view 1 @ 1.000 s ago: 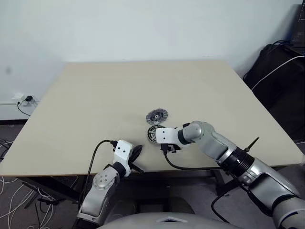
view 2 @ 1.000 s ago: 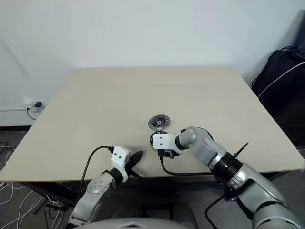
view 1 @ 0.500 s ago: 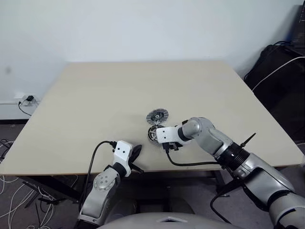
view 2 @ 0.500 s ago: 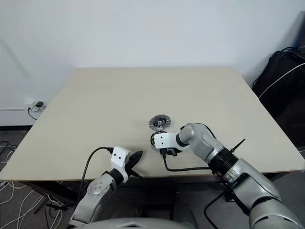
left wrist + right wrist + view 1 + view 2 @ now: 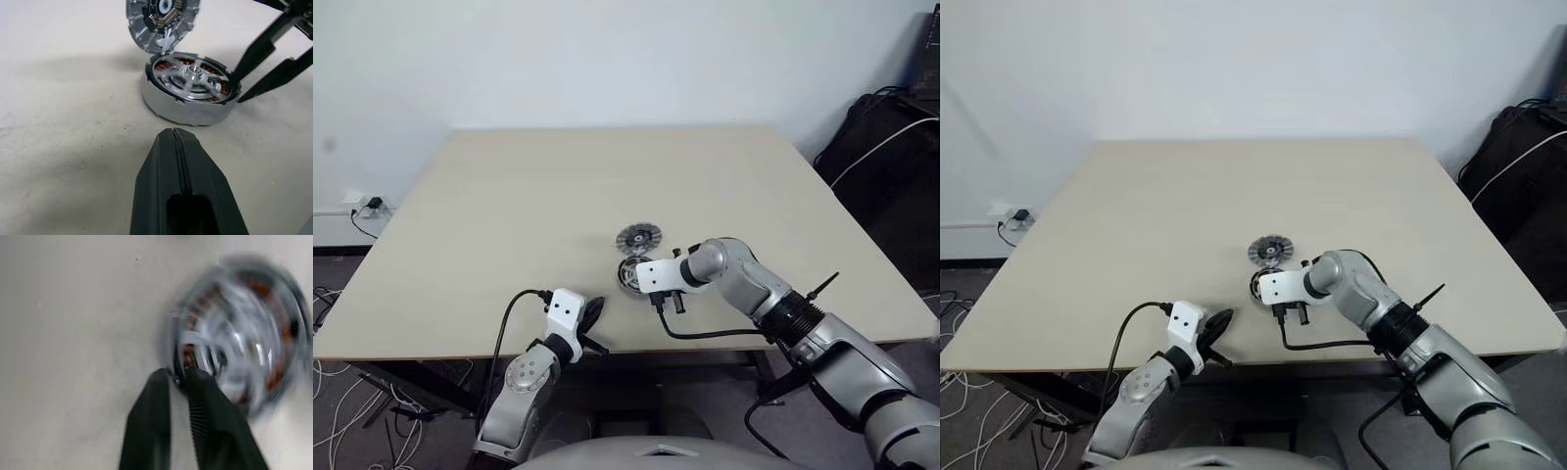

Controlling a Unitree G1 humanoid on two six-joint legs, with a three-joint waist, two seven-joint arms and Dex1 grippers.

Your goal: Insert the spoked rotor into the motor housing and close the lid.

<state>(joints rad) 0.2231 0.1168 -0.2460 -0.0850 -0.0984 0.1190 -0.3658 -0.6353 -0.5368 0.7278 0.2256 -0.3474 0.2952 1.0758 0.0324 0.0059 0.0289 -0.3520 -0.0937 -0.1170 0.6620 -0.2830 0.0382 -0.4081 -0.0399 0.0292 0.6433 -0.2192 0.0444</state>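
— Beige counter (image 5: 509, 215) in the head view?
— Yes; lid (image 5: 636, 237) lies just behind the housing (image 5: 628, 274), right pincer (image 5: 646, 290) at its near rim.
— Left wrist view?
— Left pincer (image 5: 177, 139) shut, empty; rotor (image 5: 191, 78) sits inside the housing.
— Right wrist view?
— Fingers nearly together at the rim; grip unclear.

Silver arms, white wrists, black cables.
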